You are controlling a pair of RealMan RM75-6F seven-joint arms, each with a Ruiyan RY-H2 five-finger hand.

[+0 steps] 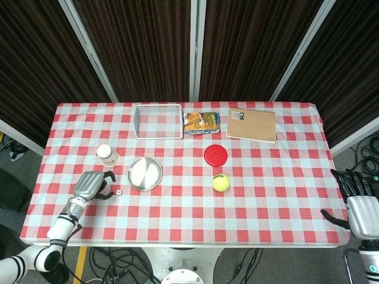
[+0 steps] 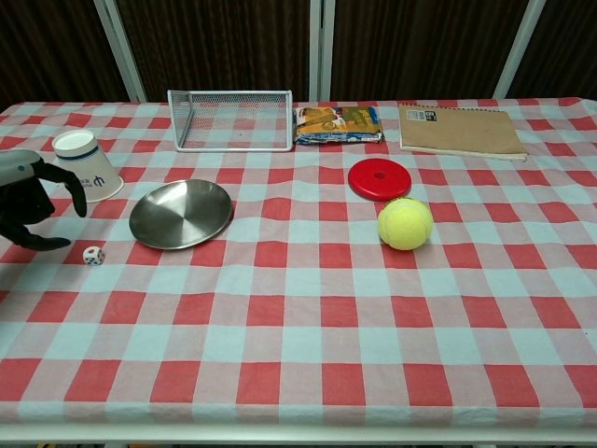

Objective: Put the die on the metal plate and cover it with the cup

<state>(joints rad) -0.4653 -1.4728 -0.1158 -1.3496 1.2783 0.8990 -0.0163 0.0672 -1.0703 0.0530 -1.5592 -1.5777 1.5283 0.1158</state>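
Note:
A small white die (image 1: pixel 118 192) (image 2: pixel 93 255) lies on the checked cloth, left of the round metal plate (image 1: pixel 145 174) (image 2: pixel 180 214). A white paper cup (image 1: pixel 107 155) (image 2: pixel 87 166) rests further back on the left, tipped with its base raised. My left hand (image 1: pixel 92 185) (image 2: pixel 26 200) hovers just left of the die, fingers apart and curled downward, holding nothing. My right hand (image 1: pixel 357 201) stays off the table's right edge, fingers spread and empty; only the head view shows it.
A yellow tennis ball (image 1: pixel 221 182) (image 2: pixel 405 223) and a red disc (image 1: pixel 216 155) (image 2: pixel 380 178) sit right of the plate. Along the back stand a white wire basket (image 1: pixel 158 120) (image 2: pixel 231 119), a snack packet (image 1: pixel 201 123) and a brown notebook (image 1: pixel 252 124).

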